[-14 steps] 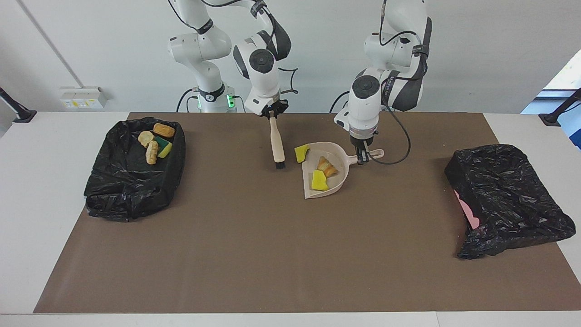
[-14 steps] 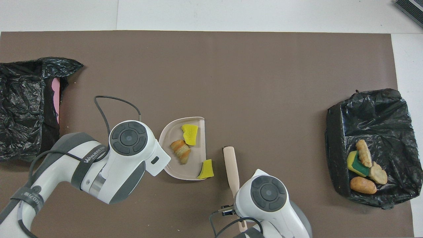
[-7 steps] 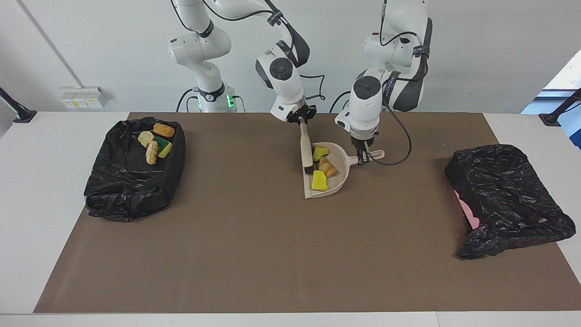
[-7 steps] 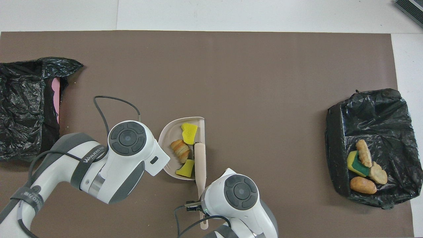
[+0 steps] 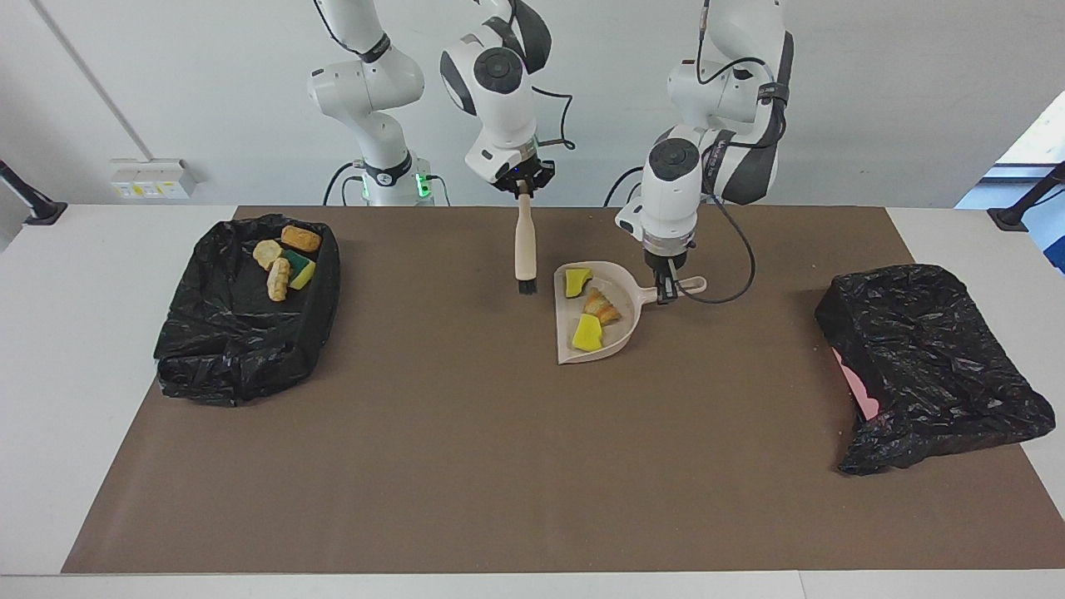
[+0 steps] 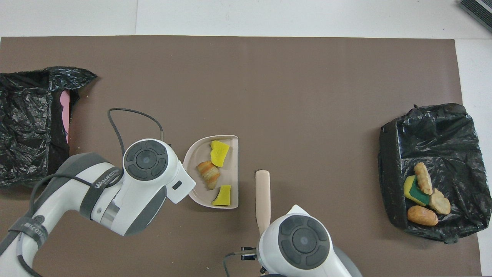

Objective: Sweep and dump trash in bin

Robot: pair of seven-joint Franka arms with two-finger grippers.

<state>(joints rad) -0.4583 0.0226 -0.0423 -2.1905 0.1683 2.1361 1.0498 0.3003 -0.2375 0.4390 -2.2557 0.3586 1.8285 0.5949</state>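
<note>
A beige dustpan (image 5: 617, 337) (image 6: 233, 173) lies on the brown mat and holds three pieces of trash: a yellow sponge chunk (image 5: 577, 281) (image 6: 222, 196), a tan bread lump (image 5: 601, 306) (image 6: 208, 174) and another yellow chunk (image 5: 586, 333) (image 6: 220, 152). My left gripper (image 5: 666, 289) is shut on the dustpan's handle (image 5: 689, 286). My right gripper (image 5: 522, 186) is shut on the top of a wooden brush (image 5: 525, 243) (image 6: 263, 198). The brush hangs bristles down over the mat, beside the pan's open lip. The bin (image 5: 218, 349) (image 6: 388, 161), lined with a black bag, stands at the right arm's end.
Several scraps (image 5: 285, 254) (image 6: 423, 192) lie inside that bin. A second crumpled black bag (image 5: 932, 366) (image 6: 30, 123) with something pink showing at its edge lies at the left arm's end. The left arm's cable (image 5: 736, 279) loops over the mat beside the pan's handle.
The brush swept the yellow chunk from the pan's lip into the dustpan, then lifted and drew back toward the right arm's end. The dustpan and left gripper barely moved.
</note>
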